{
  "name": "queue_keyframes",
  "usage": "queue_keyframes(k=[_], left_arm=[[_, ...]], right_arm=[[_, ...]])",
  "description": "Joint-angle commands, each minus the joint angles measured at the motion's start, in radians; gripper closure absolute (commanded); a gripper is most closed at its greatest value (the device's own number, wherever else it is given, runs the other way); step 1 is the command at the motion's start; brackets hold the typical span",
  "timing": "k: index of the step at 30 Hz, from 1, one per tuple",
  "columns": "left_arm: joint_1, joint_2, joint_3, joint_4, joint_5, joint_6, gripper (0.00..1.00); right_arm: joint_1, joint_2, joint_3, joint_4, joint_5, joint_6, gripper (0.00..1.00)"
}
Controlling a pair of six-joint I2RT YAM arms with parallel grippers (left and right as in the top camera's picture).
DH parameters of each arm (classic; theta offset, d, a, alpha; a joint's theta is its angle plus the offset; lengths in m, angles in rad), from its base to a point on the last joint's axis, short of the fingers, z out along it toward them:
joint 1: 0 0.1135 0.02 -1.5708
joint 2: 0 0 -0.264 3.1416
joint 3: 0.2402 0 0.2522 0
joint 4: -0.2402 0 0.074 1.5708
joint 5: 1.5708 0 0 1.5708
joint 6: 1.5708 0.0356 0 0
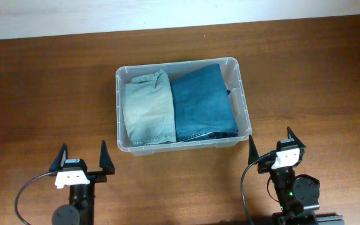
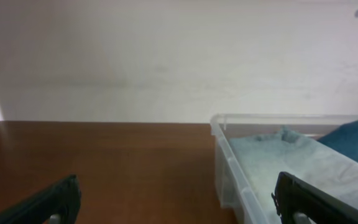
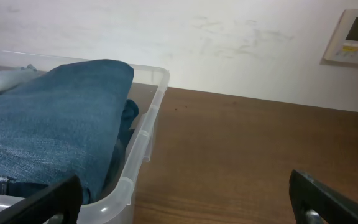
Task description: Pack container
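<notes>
The clear plastic container (image 1: 121,112) sits at the table's middle. Inside lie folded pale-wash jeans (image 1: 147,107) on the left and folded dark blue jeans (image 1: 200,103) on the right. My left gripper (image 1: 82,157) is open and empty near the front edge, left of the container's front left corner. My right gripper (image 1: 272,145) is open and empty, just right of the front right corner. The left wrist view shows the container's left wall (image 2: 229,165) and pale jeans (image 2: 297,158). The right wrist view shows the rim (image 3: 143,140) and dark jeans (image 3: 55,112).
The brown wooden table (image 1: 49,94) extends around the container on all sides. A white wall runs behind it (image 2: 166,56), with a wall thermostat (image 3: 356,36) at the right in the right wrist view.
</notes>
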Motion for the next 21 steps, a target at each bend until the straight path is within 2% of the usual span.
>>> queue_keyframes(k=[1,7,21], left_arm=[[-0.035,-0.019,-0.005,-0.027,-0.084,0.005,0.01],[-0.09,-0.019,-0.005,-0.165,-0.114,0.005,0.01],[-0.118,-0.019,-0.005,-0.163,-0.114,0.006,0.01]], right_arm=[[0.006,-0.002,-0.005,-0.005,0.013,0.002,0.02],[0.006,-0.002,-0.005,-0.005,0.013,0.002,0.02],[0.006,-0.002,-0.005,-0.005,0.013,0.002,0.02]])
